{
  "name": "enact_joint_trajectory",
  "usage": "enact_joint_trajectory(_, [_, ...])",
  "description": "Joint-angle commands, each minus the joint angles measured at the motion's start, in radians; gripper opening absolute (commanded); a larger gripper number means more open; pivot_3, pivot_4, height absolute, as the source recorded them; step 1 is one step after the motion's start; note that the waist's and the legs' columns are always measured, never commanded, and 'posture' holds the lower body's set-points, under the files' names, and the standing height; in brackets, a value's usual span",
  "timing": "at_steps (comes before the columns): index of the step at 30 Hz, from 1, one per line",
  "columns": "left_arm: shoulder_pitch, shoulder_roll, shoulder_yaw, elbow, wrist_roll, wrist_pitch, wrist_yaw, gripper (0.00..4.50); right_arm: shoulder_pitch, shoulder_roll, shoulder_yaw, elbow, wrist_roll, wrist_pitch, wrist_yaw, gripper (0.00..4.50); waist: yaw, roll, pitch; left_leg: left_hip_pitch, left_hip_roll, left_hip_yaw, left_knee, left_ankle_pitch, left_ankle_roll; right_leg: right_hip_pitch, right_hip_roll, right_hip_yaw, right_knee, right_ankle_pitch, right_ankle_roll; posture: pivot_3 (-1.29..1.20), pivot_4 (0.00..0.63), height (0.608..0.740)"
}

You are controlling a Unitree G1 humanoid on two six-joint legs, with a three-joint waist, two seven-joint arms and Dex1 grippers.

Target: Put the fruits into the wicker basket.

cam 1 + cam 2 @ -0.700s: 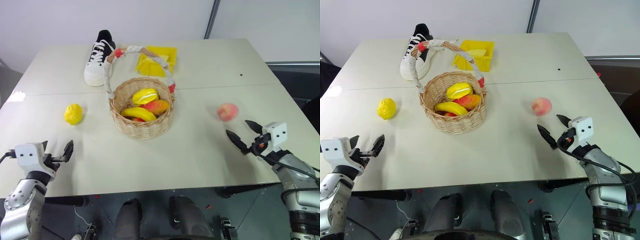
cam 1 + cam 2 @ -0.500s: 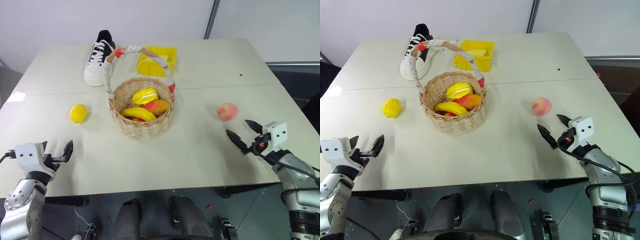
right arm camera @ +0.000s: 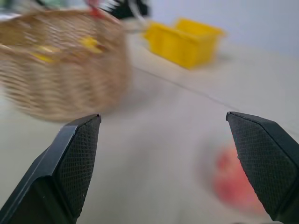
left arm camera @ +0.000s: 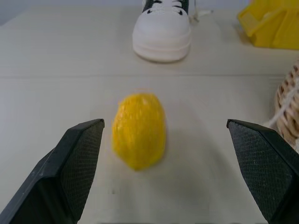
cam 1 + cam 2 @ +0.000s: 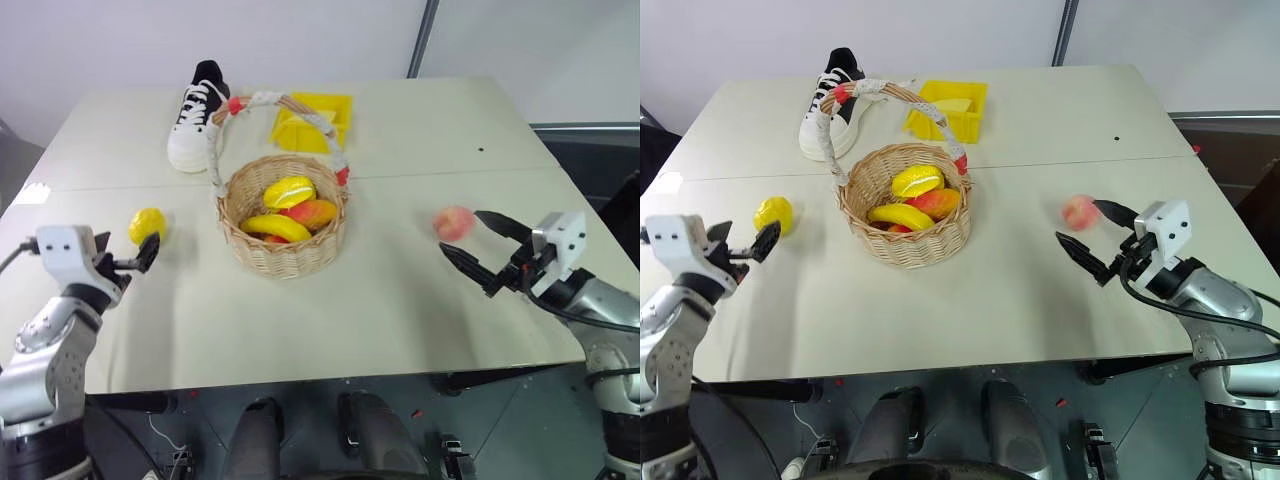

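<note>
— Where does everything sit on the table (image 5: pixel 400 320)?

— The basket (image 5: pixel 285 245) is at the middle, with fruit in it. The lemon (image 5: pixel 147 224) lies to its left, the peach (image 5: pixel 453 222) to its right (both well apart from it).

— And behind?

— A shoe (image 5: pixel 197 118) at the far left and a bin (image 5: pixel 312 121) just right of it, both beyond the basket.

— The grippers?

— The left gripper (image 5: pixel 128 258) is near the lemon, the right gripper (image 5: pixel 482 245) just beside the peach.

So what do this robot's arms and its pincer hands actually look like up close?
Both arms are silver-grey metal with rounded joint segments. Each ends in a white boxy block, and black cables loop along the wrists. The left gripper and right gripper each have two black, tapering fingers; the wrist views show a fine cross-hatched texture on their inner pads.
</note>
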Motion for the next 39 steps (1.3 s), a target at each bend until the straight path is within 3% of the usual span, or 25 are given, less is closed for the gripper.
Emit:
enact_joint_trajectory(1, [-0.098, 0.037, -0.033, 0.009, 0.028, 0.097, 0.054, 4.5, -0.057, -0.018, 0.065, -0.161, 0.091, 0.102, -0.008, 4.48, -0.002, 0.0, 0.0, 0.0, 0.0, 0.0, 0.0, 0.0, 0.0, 0.0, 0.0, 0.0, 0.0, 0.0, 0.0, 0.0, 0.15, 0.74])
enact_joint_trajectory(8, [-0.244, 0.114, -0.136, 0.185, 0.097, 0.202, 0.015, 4.5, -0.197, 0.035, 0.257, -0.264, 0.045, 0.191, -0.1, 4.48, -0.002, 0.0, 0.0, 0.0, 0.0, 0.0, 0.0, 0.0, 0.0, 0.0, 0.0, -0.001, 0.0, 0.001, 0.002, 0.0, 0.15, 0.74])
enact_joint_trajectory(22, [-0.438, 0.121, -0.243, 0.517, 0.198, 0.153, -0.086, 4.5, -0.181, 0.085, 0.296, -0.247, -0.016, 0.142, -0.098, 4.48, 0.023, -0.001, 0.0, -0.002, 0.0, -0.001, 0.001, 0.0, 0.0, -0.001, -0.001, -0.002, 0.0, 0.003, 0.0, 0.0, 0.15, 0.74])
enact_joint_trajectory(25, [-0.456, 0.113, -0.243, 0.562, 0.211, 0.124, -0.092, 3.68, -0.174, 0.092, 0.3, -0.253, -0.029, 0.138, -0.105, 4.5, 0.023, -0.001, 0.0, -0.002, 0.0, -0.001, 0.001, 0.0, 0.0, -0.001, -0.001, -0.002, 0.0, 0.003, 0.0, 0.0, 0.15, 0.74])
enact_joint_trajectory(28, [-0.465, 0.116, -0.246, 0.577, 0.229, 0.113, -0.092, 2.28, -0.175, 0.095, 0.302, -0.259, -0.033, 0.14, -0.109, 4.5, 0.024, -0.001, 0.0, -0.002, 0.0, -0.001, 0.001, 0.0, 0.0, -0.001, -0.001, -0.002, 0.0, 0.003, 0.0, 0.0, 0.15, 0.74])
enact_joint_trajectory(29, [-0.466, 0.119, -0.245, 0.578, 0.234, 0.11, -0.091, 2.28, -0.176, 0.096, 0.301, -0.261, -0.034, 0.141, -0.111, 4.5, 0.024, -0.001, 0.0, -0.002, 0.0, -0.001, 0.001, 0.0, 0.0, -0.001, -0.001, -0.002, 0.0, 0.003, 0.0, 0.0, 0.15, 0.74])
enact_joint_trajectory(34, [-0.336, 0.186, -0.132, 0.397, 0.176, 0.031, -0.189, 2.28, -0.181, 0.091, 0.281, -0.261, -0.038, 0.143, -0.112, 4.5, 0.016, -0.001, 0.0, -0.002, 0.0, -0.001, 0.0, 0.0, 0.0, -0.001, -0.001, -0.002, 0.0, 0.003, 0.001, 0.0, 0.15, 0.74])
enact_joint_trajectory(37, [-0.189, 0.207, -0.013, 0.095, -0.022, 0.026, -0.399, 2.28, -0.186, 0.08, 0.259, -0.233, -0.04, 0.136, -0.1, 4.5, 0.02, -0.001, 0.0, -0.003, 0.001, 0.0, -0.001, 0.0, 0.0, -0.003, -0.001, -0.002, 0.001, 0.004, 0.001, 0.0, 0.15, 0.74])
enact_joint_trajectory(39, [-0.148, 0.213, 0.006, 0.003, -0.085, 0.046, -0.446, 2.28, -0.188, 0.077, 0.253, -0.223, -0.042, 0.133, -0.094, 4.5, 0.027, -0.002, 0.0, -0.004, 0.001, -0.001, 0.0, 0.0, 0.0, -0.004, -0.001, -0.003, 0.001, 0.003, 0.0, 0.0, 0.15, 0.74])
